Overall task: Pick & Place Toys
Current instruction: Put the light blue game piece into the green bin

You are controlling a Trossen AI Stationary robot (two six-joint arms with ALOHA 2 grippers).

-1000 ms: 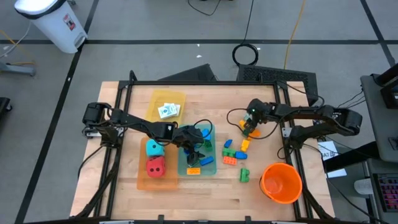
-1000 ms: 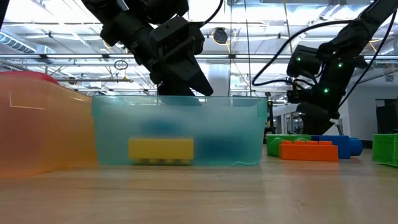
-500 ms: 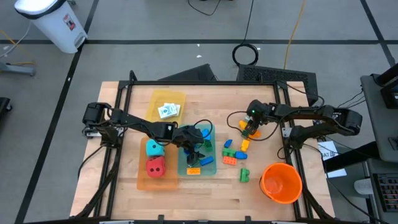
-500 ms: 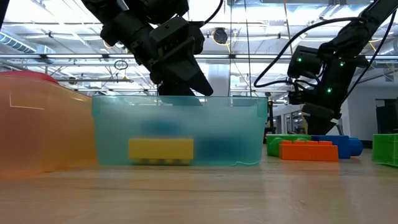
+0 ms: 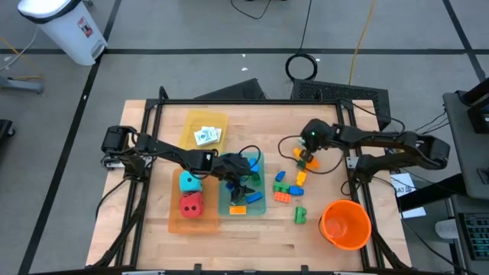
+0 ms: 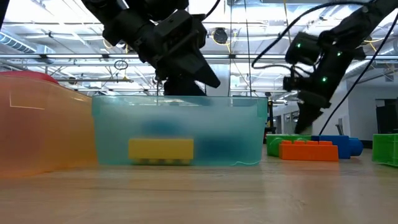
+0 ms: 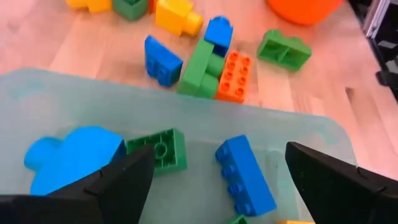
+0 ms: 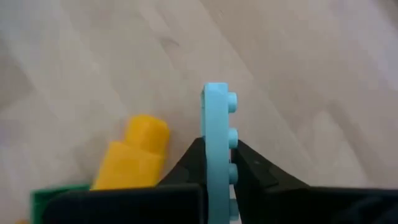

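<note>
My right gripper (image 8: pixel 216 171) is shut on a thin light-blue brick plate (image 8: pixel 216 127), above the loose toys right of the table's middle (image 5: pixel 307 157). A yellow brick (image 8: pixel 134 155) lies on the wood below it. My left gripper (image 5: pixel 243 183) hangs open over the teal tray (image 7: pixel 186 109) with nothing between its fingers. In the tray lie a blue brick (image 7: pixel 244 175), a green brick (image 7: pixel 163 149) and a large blue piece (image 7: pixel 71 155). A yellow brick (image 6: pixel 160 150) shows through the tray's near wall. My right gripper pinches the light-blue plate between its two fingers (image 8: pixel 186 165), one on its smooth face and one on its studded face (image 8: pixel 229 163). The plate stands on edge and sticks out past the fingertips. The fingers slant down toward the table.
Blue, green, orange and yellow bricks (image 5: pixel 284 187) lie loose right of the teal tray, a green one (image 5: pixel 300 215) nearer the front. An orange bucket (image 5: pixel 345 224) stands at the front right. An orange tray (image 5: pixel 177 221) holds two dice; a yellow tray (image 5: pixel 191 122) holds cards.
My right gripper has risen a little above the loose bricks and rolled somewhat. My left gripper has stayed over the teal tray.
</note>
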